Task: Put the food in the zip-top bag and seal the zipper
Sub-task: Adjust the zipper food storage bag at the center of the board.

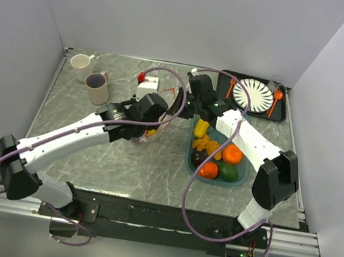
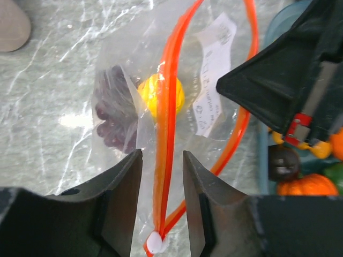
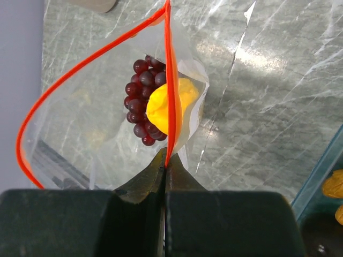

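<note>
So the right pincer (image 3: 165, 159) is clenched tight on the zipper (image 3: 170, 69), pinching the orange-red strip right at the tips with no gap between the jaws. From that grip the strip runs straight up toward 12 o'clock in the right wrist view. The other lip of the mouth bows out to 9 o'clock, so the zip-top bag (image 3: 75, 128) gapes open on that side. Inside it, just past the fingertips, the dark purple grapes (image 3: 138, 99) and a yellow fruit (image 3: 158, 110) sit touching each other, grapes on the 10 o'clock side.

The left pincer (image 2: 161, 174) is released. Its jaws stand apart with the zipper strip running through the gap and daylight on both sides, so it isn't gripping anything as far as I can see. A small white tab (image 2: 155, 243) sits on the strip at 6 o'clock, low between the fingers. There's a white printed label (image 2: 214, 69) on the bag around 1 o'clock.

Further out, in the top view, the bag lies about mid-way across the grey marbled surface (image 1: 119, 166), between the two arms. The teal tray (image 1: 190, 151) is just beside it at 3 o'clock and holds the rest of the food: an orange (image 1: 232, 154), a green one (image 1: 228, 172), a red-orange one (image 1: 208, 170) and some yellow bits (image 1: 202, 128). Two mugs (image 1: 97, 88) sit at 10 o'clock, and a black tray (image 1: 281, 114) with a striped plate (image 1: 255, 95) at 1 o'clock.
</note>
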`<state>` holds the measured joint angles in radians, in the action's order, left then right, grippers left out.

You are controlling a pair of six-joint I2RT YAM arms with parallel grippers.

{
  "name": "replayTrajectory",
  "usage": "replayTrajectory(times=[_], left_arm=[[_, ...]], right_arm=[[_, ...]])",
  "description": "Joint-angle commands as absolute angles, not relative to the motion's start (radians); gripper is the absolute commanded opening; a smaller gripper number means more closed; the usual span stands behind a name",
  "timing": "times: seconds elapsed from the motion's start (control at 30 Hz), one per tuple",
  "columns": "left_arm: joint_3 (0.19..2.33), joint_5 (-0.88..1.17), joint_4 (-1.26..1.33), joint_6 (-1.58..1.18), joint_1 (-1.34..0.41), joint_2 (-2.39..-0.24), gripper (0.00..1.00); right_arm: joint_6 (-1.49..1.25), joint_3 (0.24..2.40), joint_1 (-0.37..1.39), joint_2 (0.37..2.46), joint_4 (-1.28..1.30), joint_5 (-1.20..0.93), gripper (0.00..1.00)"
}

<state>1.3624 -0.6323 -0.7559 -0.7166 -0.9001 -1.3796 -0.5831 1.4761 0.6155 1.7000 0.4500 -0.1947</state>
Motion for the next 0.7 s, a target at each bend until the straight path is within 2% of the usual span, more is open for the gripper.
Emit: replayTrajectory(times=[0.0, 0.3, 0.4, 0.57, 0.67], left_arm=[[1.427, -0.719, -0.83, -0.742, -0.933, -1.425, 0.42], [1.411, -0.767, -0.853, -0.779, -0.936, -1.439, 0.39], [1.399, -0.775, -0.842, -0.785, -0.936, -1.427, 0.31], [1.374, -0.779, -0.809, -0.784, -0.931, -1.411, 0.06], [1.356, -0.744, -0.761, -0.763, -0.908, -1.408, 0.01]], right_arm=[[-0.584, 1.528, 0.618, 1.637, 0.42, -0.183, 0.01], [-0.581, 1.528, 0.62, 1.628, 0.425, -0.187, 0.01], [-0.58, 1.528, 0.62, 1.634, 0.428, -0.184, 0.01], [-0.572, 1.522, 0.617, 1.655, 0.442, -0.175, 0.01], [-0.575, 1.513, 0.617, 1.672, 0.448, -0.176, 0.01]])
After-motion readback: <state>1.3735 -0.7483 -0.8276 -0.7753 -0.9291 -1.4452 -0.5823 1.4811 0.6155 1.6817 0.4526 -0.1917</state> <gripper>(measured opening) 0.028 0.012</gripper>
